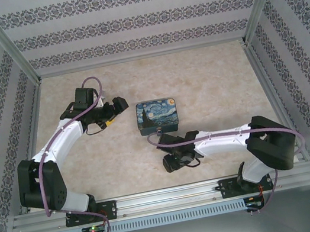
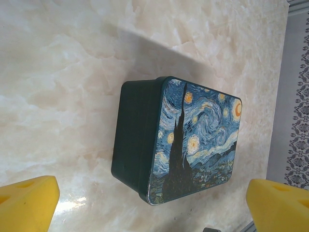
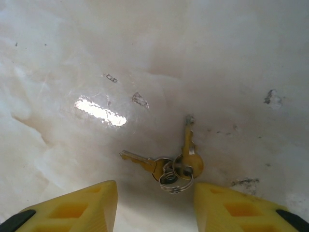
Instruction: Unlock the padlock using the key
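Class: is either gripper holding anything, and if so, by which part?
Nothing is held. The right gripper stands open near the keys, which lie on the table; the left gripper is open, facing the painted box.

— How many keys can you count down there?
— Two on the worktop (image 3: 217, 58). The first key (image 3: 140, 161) has its blade toward nine o'clock and the second key (image 3: 189, 150) toward twelve, heads together.
— Any rings?
— Silvery loops (image 3: 175, 182) run through both heads. One or two, I can't tell.
— Boxes?
— One painted box (image 1: 158, 115).
— And the machine?
— Two arms, the left arm (image 1: 57, 142) and the right arm (image 1: 225, 138). Two end effectors as well, the left end effector (image 2: 153, 203) and the right end effector (image 3: 154, 191), each with two yellow fingers (image 2: 26, 203).
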Available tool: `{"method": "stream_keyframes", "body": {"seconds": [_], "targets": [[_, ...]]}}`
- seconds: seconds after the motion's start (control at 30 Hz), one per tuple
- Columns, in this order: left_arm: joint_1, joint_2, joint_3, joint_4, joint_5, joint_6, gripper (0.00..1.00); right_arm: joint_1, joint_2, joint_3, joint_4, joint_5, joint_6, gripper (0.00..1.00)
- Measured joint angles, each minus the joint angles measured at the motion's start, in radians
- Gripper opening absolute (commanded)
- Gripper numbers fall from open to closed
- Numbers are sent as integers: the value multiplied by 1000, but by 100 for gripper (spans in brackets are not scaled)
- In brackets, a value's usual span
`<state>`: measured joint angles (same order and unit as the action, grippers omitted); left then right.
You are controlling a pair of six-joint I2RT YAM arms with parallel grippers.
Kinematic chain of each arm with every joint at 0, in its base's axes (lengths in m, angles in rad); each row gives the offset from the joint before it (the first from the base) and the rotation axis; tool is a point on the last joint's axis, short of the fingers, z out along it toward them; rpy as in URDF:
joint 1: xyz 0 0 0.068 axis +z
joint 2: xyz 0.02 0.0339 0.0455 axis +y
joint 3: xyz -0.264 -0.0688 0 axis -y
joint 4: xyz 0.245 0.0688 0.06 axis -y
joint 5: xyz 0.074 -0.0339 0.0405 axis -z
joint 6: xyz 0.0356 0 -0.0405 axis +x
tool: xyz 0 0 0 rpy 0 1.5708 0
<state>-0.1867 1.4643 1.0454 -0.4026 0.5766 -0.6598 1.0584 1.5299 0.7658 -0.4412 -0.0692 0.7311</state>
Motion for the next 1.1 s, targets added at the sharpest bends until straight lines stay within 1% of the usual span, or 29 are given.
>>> {"method": "stream_keyframes", "body": {"seconds": [0.2,0.43,0.57,0.7,0.87,1.0,1.1], "targets": [[0,1,0,0,0,0,99,5,39,50,-51,0,-1,45],[0,8,7,0,0,1,100,26,59,119,18,-10,-2,46],[0,8,7,1,0,0,99,26,34,124,7,25,35,48],[0,8,7,18,-1,-7,99,26,13,124,-14,73,135,51],[0,8,6,41,-5,-34,99,27,11,124,-40,127,291,52],[1,8,4,61,-12,-55,99,48,17,142,-90,170,408,53],[3,8,3,71,-12,-64,99,66,46,179,-114,180,481,52]]}}
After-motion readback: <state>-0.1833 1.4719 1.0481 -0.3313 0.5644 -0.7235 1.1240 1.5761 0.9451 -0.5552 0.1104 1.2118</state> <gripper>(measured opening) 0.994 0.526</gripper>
